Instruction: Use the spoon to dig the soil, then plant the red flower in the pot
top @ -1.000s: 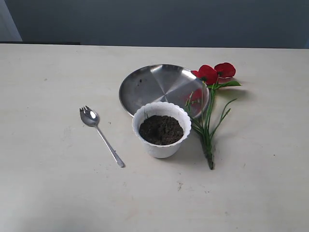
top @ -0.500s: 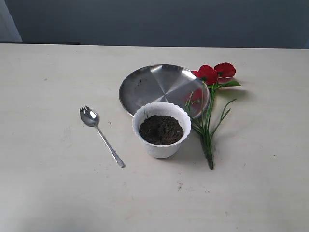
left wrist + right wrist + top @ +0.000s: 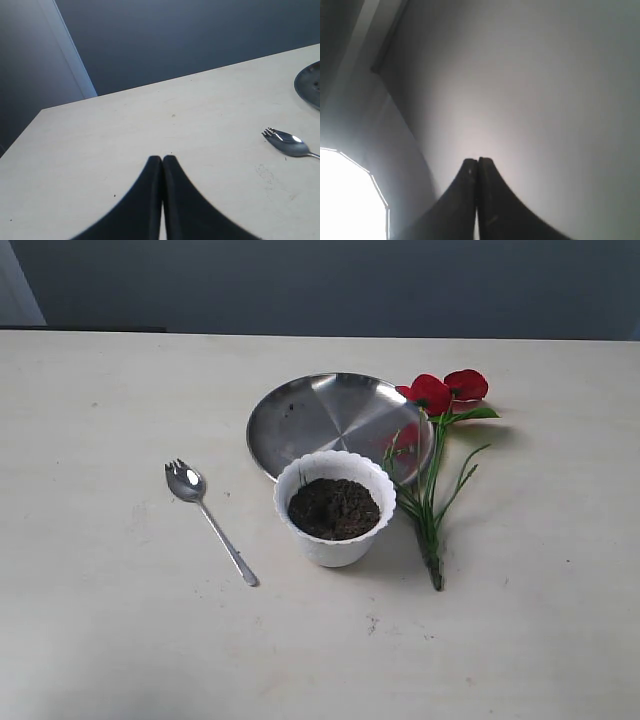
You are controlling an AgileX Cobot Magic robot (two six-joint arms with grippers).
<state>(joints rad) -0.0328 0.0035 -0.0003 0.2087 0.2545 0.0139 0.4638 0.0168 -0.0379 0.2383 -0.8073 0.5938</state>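
No digging yet: the left gripper [image 3: 162, 159] and right gripper [image 3: 478, 161] are squeezed together, empty, so next, open and grab the spoon [image 3: 208, 518] at nine o'clock from the pot [image 3: 335, 545].

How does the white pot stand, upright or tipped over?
Upright. The pot stands on its base on the table, its wavy rim faces up, and the dark soil sits inside it.

No change detected in the exterior view over the last second. Spoon [image 3: 208, 520], pot [image 3: 335, 550], soil [image 3: 334, 508] and red flower [image 3: 432, 393] show no shift.
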